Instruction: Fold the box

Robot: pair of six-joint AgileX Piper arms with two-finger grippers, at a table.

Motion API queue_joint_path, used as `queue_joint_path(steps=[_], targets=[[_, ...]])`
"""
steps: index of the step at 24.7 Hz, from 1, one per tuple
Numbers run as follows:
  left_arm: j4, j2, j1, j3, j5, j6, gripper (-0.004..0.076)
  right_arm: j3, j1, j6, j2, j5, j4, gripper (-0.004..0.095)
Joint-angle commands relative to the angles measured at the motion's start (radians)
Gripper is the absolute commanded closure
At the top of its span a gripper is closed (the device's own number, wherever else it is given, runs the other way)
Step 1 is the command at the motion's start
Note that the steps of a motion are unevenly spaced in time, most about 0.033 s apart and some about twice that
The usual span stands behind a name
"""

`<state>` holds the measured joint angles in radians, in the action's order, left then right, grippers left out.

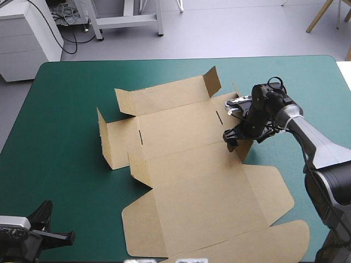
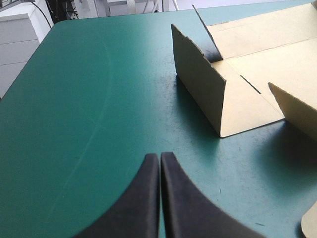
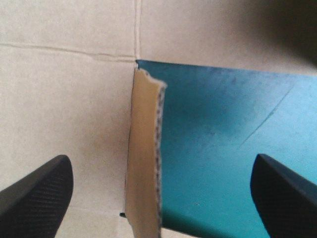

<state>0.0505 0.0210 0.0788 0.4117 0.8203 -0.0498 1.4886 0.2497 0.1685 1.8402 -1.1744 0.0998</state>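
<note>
Left gripper [image 2: 159, 163]: my left fingers are pressing together into one point, gripping nothing, and hanging well above the table's near left corner.
Cover [image 1: 66, 109]: bare teal-green is lying ahead of that gripper, which is sitting well apart from the board.
Box [image 1: 186, 164]: it is lying opened out in the middle of the table, mostly flat.
Long axis: it is running from the far edge toward the near edge and leaning a little, so the near end is drifting to the right.
Heading: the tray end is pointing at the far edge, and the lid [image 1: 208, 219] with its rounded ears is pointing at the near edge, a little to the right.
Left wall [image 1: 112, 142]: it is standing raised along the box's left side, its outer face turning toward my left wrist camera.
Slots: two short slits are showing in the floor, one beside each side wall.
Surface: the board is showing plain brown on every face in view.
Right wall [image 1: 244, 148]: it is standing up on edge along the box's right side.
Right gripper [image 3: 161, 161]: my right fingers are standing wide apart and straddling that wall's cut edge, one over the board and one over the cover, neither touching it in the wrist view.
</note>
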Motion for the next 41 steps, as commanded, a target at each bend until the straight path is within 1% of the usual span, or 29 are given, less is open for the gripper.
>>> queue_joint_path(steps=[1,2,3,4,5,6,7,9,12,15,16,18,21,23,25,27,31,35,39,41], targets=[[-0.004,0.011,0.009,0.020,-0.078,-0.005,0.0734,0.030,-0.008,0.016,-0.048,-0.030,0.025,0.0118],[-0.004,0.011,0.009,0.020,-0.078,-0.005,0.0734,0.030,-0.008,0.016,-0.048,-0.030,0.031,0.0177],[-0.004,0.011,0.009,0.020,-0.078,-0.005,0.0734,0.030,-0.008,0.016,-0.048,-0.030,0.039,0.0361],[-0.004,0.011,0.009,0.020,-0.078,-0.005,0.0734,0.030,-0.008,0.016,-0.048,-0.030,0.039,0.0486],[-0.004,0.011,0.009,0.020,-0.078,-0.005,0.0734,0.030,-0.008,0.016,-0.048,-0.030,0.039,0.0736],[-0.004,0.011,0.009,0.020,-0.078,-0.005,0.0734,0.030,-0.008,0.016,-0.048,-0.030,0.039,0.0874],[-0.004,0.011,0.009,0.020,-0.078,-0.005,0.0734,0.030,-0.008,0.015,-0.048,-0.030,0.039,0.0909],[-0.004,0.011,0.009,0.020,-0.078,-0.005,0.0734,0.030,-0.008,0.019,-0.048,-0.030,0.039,0.0914],[-0.004,0.011,0.009,0.020,-0.078,-0.003,0.0734,0.039,-0.006,0.104,-0.048,-0.008,0.046,0.0926],[-0.004,0.011,0.009,0.020,-0.078,-0.003,0.0734,0.079,0.017,0.271,-0.048,0.035,0.089,0.0926],[-0.004,0.011,0.009,0.020,-0.078,-0.003,0.0734,0.096,0.037,0.366,-0.047,0.035,0.104,0.0926],[-0.004,0.011,0.009,0.020,-0.078,-0.003,0.0734,0.132,0.090,0.528,-0.037,0.025,0.084,0.0927],[-0.004,0.011,0.009,0.020,-0.078,-0.003,0.0734,0.176,0.146,0.636,-0.006,0.027,0.062,0.0927],[-0.004,0.011,0.009,0.020,-0.078,-0.003,0.0734,0.213,0.178,0.696,0.019,0.048,0.048,0.0927],[-0.004,0.011,0.009,0.020,-0.078,-0.003,0.0734,0.251,0.201,0.767,0.040,0.070,0.003,0.0927],[-0.004,0.011,0.009,0.020,-0.078,-0.003,0.0734,0.286,0.214,0.857,0.061,0.087,-0.027,0.0927],[-0.004,0.011,0.009,0.020,-0.078,-0.003,0.0734,0.359,0.223,1.044,0.100,0.105,-0.032,0.0928],[-0.004,0.011,0.009,0.020,-0.078,-0.003,0.0734,0.406,0.223,1.090,0.113,0.129,-0.028,0.0928],[-0.004,0.011,0.009,0.020,-0.078,-0.003,0.0734,0.407,0.223,1.088,0.118,0.126,-0.004,0.0928],[-0.004,0.011,0.009,0.020,-0.078,-0.003,0.0734,0.407,0.223,1.086,0.120,0.123,0.032,0.0927]])
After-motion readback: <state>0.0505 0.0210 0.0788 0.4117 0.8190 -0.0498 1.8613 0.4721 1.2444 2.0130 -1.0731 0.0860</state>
